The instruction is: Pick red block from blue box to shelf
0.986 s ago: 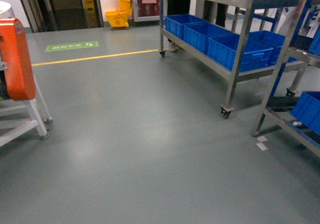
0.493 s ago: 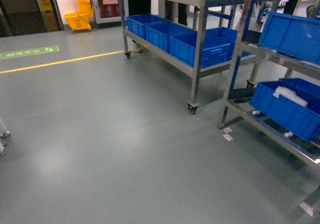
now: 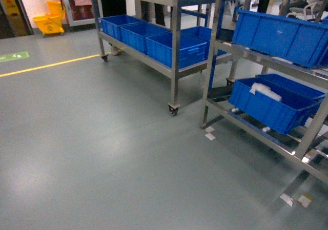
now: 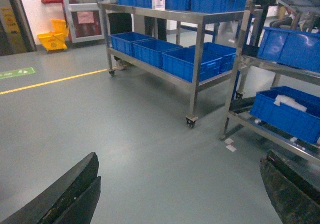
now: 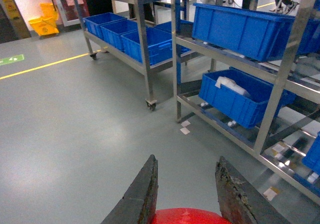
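Shelf (image 3: 177, 35) of shiny steel stands on castors across the grey floor (image 3: 92, 153), its lower tier lined with dark blue crates (image 3: 171, 48). Just right of that shelf a second steel rack (image 3: 302, 138) carries more blue crates, one holding something white. Nearer than the shelf, the right gripper (image 5: 186, 194) pinches the red block (image 5: 187, 217) between its dark fingers. The left gripper (image 4: 180, 194) hangs wide apart over bare floor, holding nothing. Far left of the shelf, a yellow mop bucket (image 3: 48, 22) sits beyond a yellow floor line (image 3: 51, 65).
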Available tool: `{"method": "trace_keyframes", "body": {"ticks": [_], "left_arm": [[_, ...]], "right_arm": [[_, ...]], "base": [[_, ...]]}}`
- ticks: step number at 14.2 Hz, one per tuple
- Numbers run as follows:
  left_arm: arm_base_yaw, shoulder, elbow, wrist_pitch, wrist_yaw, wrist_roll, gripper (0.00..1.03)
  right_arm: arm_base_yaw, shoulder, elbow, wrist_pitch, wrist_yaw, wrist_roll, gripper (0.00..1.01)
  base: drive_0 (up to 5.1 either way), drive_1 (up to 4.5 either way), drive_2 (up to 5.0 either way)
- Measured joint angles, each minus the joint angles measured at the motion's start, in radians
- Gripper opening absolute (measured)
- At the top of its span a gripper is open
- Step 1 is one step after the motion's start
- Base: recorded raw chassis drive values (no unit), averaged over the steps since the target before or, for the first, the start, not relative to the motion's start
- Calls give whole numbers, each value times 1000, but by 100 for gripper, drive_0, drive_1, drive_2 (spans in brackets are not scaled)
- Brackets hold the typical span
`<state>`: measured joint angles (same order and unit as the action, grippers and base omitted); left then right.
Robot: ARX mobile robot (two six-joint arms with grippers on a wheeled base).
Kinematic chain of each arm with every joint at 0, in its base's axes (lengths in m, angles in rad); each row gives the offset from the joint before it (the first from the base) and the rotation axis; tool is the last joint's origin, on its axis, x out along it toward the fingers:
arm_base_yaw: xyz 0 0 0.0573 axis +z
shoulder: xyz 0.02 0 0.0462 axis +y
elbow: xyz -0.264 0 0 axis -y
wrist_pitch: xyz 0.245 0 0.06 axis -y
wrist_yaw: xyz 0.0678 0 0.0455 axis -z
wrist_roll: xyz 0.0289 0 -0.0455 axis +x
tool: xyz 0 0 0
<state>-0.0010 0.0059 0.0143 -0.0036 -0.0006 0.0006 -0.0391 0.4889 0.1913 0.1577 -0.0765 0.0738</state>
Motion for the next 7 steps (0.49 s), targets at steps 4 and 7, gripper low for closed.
{"method": "trace_keyframes", "body": {"ticks": [4,7], "left_arm": [[0,0,0,0,0,0,98],[0,0,0,0,0,0,98]], "right_arm": [[0,0,0,1,0,0,28],[0,0,0,0,0,0,28]], "base": [[-159,-159,-159],[-163,-163,-163]]}}
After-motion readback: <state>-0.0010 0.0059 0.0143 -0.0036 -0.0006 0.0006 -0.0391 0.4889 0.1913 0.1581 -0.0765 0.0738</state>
